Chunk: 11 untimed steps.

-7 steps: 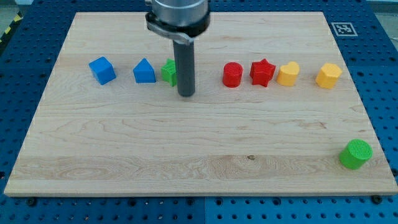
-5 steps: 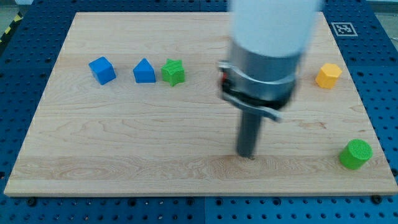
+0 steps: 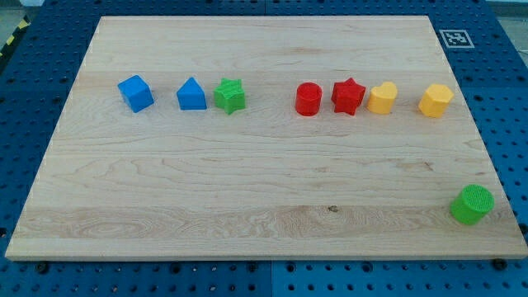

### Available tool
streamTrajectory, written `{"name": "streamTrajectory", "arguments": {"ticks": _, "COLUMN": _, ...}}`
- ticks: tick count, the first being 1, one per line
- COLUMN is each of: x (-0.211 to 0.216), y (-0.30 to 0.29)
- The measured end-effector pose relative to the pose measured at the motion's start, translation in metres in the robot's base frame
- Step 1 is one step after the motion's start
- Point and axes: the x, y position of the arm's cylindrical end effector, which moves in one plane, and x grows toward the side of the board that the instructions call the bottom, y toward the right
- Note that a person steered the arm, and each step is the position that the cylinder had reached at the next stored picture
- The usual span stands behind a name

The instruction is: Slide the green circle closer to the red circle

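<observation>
The green circle (image 3: 472, 204) sits near the board's bottom right corner. The red circle (image 3: 308, 99) stands in the upper row, right of the middle, far up and left of the green circle. My tip and the rod do not show in the camera view.
The upper row holds, from the view's left, a blue cube (image 3: 135, 92), a blue house-shaped block (image 3: 191, 95), a green star (image 3: 230, 96), then after the red circle a red star (image 3: 348, 96), a yellow heart (image 3: 382, 98) and a yellow hexagon (image 3: 436, 100). The wooden board (image 3: 247, 190) lies on a blue pegboard.
The rod moved from beside the green star rightward and down across the board, then left the view. No block has moved.
</observation>
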Motion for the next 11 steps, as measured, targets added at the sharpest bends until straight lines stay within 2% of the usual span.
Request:
{"name": "streamTrajectory", "arguments": {"ticks": 3, "x": -0.019, "y": -0.100}}
{"name": "streamTrajectory", "arguments": {"ticks": 8, "x": -0.091, "y": -0.241}}
{"name": "streamTrajectory", "arguments": {"ticks": 9, "x": -0.076, "y": -0.240}}
{"name": "streamTrajectory", "arguments": {"ticks": 11, "x": -0.072, "y": -0.149}}
